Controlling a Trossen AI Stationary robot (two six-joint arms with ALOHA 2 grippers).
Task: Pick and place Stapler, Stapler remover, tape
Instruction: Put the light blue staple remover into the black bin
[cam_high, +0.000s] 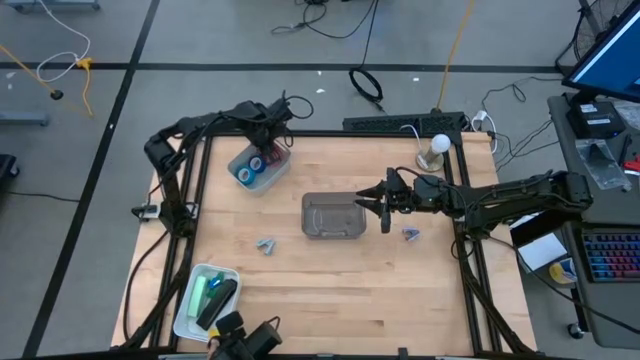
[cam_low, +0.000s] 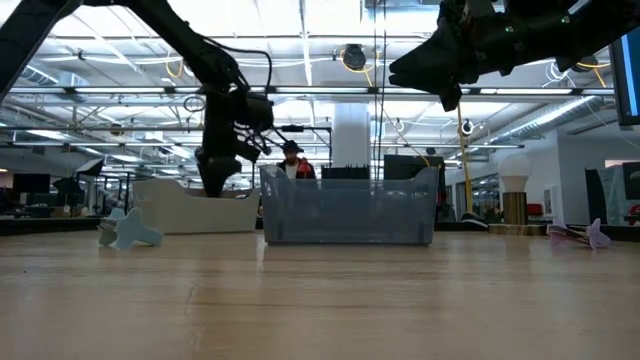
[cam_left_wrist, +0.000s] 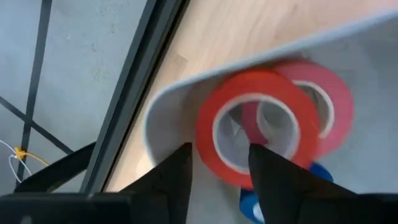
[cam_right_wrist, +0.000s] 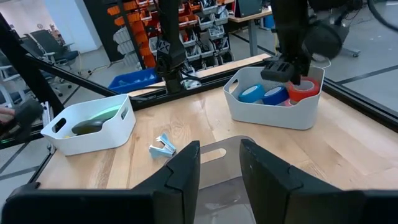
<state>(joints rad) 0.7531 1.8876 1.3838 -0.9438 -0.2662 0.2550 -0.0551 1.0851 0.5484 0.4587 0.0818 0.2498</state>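
The left gripper (cam_high: 272, 140) hangs low over the white tape bin (cam_high: 243, 157) at the far left of the table (cam_high: 350, 270), its fingers (cam_left_wrist: 177, 171) spread a little with the rim of a red tape roll (cam_left_wrist: 252, 127) between them, though whether they press on it cannot be told; a second red roll (cam_left_wrist: 326, 106) lies just behind the first and overlaps it, and a blue roll (cam_left_wrist: 252, 205) shows beneath; from the right wrist camera two blue rolls (cam_right_wrist: 264, 94) lie side by side in that bin beside the red (cam_right_wrist: 306, 89); the right gripper (cam_high: 374, 203) hovers above the far part of the right edge of the grey translucent bin (cam_high: 330, 216) at the table's middle, fingers (cam_right_wrist: 180, 171) parted with nothing between them; one pale blue staple remover (cam_high: 265, 244) lies on the wood in front of the grey bin toward the left, and another staple remover (cam_high: 411, 234) lies well apart to the right of that bin, just under the right arm; a second white bin (cam_high: 190, 300) at the near left corner holds a green stapler (cam_high: 204, 291) and a dark stapler (cam_high: 217, 300) side by side; in the low view a person (cam_low: 291, 160) stands far back in the room beyond the grey bin
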